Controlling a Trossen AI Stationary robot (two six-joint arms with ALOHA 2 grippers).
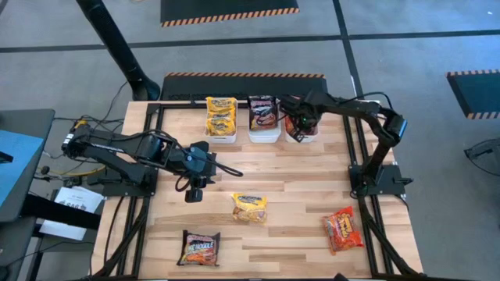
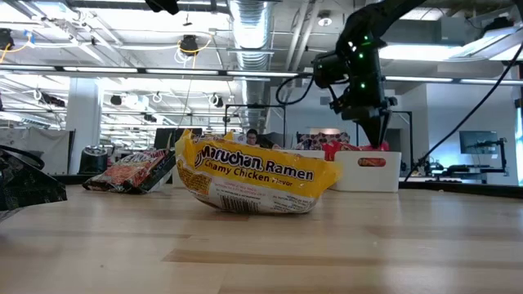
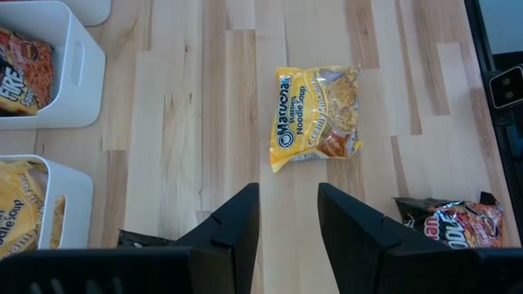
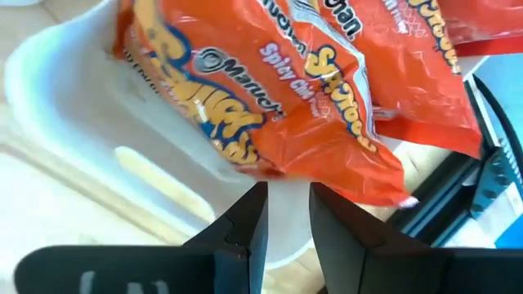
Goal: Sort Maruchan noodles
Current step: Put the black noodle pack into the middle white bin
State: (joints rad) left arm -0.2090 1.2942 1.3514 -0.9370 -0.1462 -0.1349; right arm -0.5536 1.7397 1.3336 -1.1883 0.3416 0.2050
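Observation:
Three white bins stand along the far edge. The left bin (image 1: 221,119) holds yellow Maruchan noodles, the middle one (image 1: 263,117) dark ones, and the right one (image 1: 312,137) red ones (image 4: 270,90). My right gripper (image 4: 286,220) hovers open just above the red packets in the right bin (image 2: 372,170), fingers pointing down. My left gripper (image 3: 288,233) waits open above the table's left middle (image 1: 195,186). Four loose packets lie flat on the table: a yellow one (image 1: 250,208) beyond my left gripper's fingers (image 3: 317,117), two dark ones (image 1: 200,248) and a red one (image 1: 344,229).
Black frame rails (image 1: 355,133) run along the table's sides and far edge, close to the right bin. Bare wood lies between the bins and the loose packets. The room with its equipment shows beyond the table in the low view.

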